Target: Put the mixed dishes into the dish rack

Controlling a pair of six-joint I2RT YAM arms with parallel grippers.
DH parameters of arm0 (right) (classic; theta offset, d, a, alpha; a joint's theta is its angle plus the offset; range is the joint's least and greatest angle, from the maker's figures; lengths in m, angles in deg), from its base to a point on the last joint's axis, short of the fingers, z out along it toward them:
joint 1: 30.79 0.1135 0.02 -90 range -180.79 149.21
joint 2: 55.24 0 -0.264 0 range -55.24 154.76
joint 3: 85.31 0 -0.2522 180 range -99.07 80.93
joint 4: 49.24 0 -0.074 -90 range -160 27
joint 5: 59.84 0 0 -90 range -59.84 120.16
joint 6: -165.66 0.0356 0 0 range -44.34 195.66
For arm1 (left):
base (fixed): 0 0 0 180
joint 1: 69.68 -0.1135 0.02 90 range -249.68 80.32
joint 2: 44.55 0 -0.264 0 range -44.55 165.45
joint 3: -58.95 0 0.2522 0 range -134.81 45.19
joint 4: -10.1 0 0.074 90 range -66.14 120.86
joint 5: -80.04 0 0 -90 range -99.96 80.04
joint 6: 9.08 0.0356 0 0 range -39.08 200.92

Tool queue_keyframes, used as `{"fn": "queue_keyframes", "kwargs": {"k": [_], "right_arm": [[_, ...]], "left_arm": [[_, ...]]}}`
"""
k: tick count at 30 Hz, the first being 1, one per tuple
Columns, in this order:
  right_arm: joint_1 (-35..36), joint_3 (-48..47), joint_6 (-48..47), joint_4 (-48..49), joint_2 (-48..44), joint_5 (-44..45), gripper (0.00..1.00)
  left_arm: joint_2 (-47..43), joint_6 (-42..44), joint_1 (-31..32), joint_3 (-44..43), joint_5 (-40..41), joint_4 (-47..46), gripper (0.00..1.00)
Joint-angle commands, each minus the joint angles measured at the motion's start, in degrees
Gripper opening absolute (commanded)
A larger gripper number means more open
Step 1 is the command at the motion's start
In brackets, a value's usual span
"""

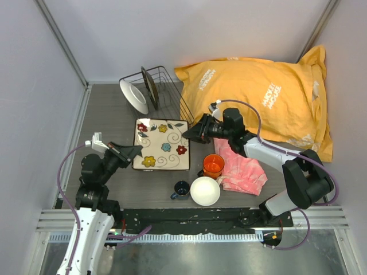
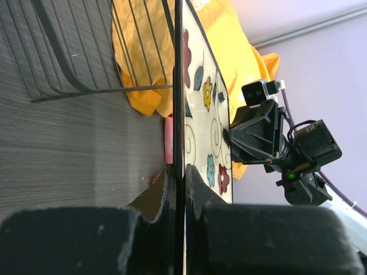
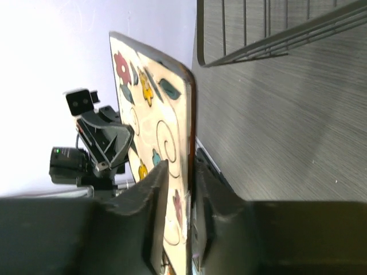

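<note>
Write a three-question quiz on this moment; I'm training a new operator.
1. True or false: the bowl sits in the rack.
2. Which dish is the left gripper shut on? A) plate B) tray C) cup
3. Name the soft pink thing beside the mug.

Key
1. False. It stands on the table, next to the mug and the cup.
2. B. The right gripper has its fingers either side of the opposite edge.
3. The cloth.
</note>
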Motion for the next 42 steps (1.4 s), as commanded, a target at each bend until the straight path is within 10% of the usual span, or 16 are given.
{"fn": "queue_keyframes", "kwargs": {"k": [1, 11, 42], "right_arm": [[1.18, -1.85, -0.74, 7.95, -1.34, -4.54, 0.36], [1.18, -0.87, -2.58, 7.86, 2.08, -6.29, 0.50], [0.56, -3.69, -6.80, 7.86, 8.77, -10.78, 0.41]], "left_arm": [[-0.56, 2.10, 0.14, 0.16, -1.86, -2.66, 0.00], [-0.12, -0.18, 0.06, -0.54, -5.55, -6.61, 0.00], [0.15, -3.35, 0.06, -8.01, -11.97, -8.20, 0.00]]}}
